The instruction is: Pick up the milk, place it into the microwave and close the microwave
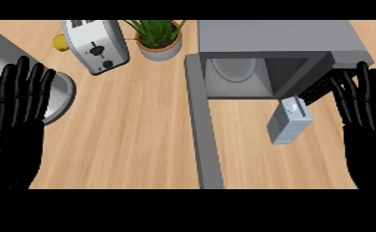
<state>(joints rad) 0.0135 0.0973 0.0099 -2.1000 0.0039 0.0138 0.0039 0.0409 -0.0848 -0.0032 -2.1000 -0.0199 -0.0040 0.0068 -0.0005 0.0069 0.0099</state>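
The milk carton (289,122), pale blue-grey with a white cap, stands on the wooden counter just in front of the microwave (279,42). The microwave's cavity is open and shows a round glass plate (234,69) inside. Its door (202,126) swings out toward me as a long grey bar left of the carton. My right hand (358,111) is at the right edge, fingers straight and up, a little right of the carton and not touching it. My left hand (22,106) rests open at the left edge, fingers up.
A silver toaster (95,44) stands at the back left with a yellow lemon (60,42) beside it. A potted green plant (158,39) sits between toaster and microwave. A round metal bowl or sink rim (62,96) lies by the left hand.
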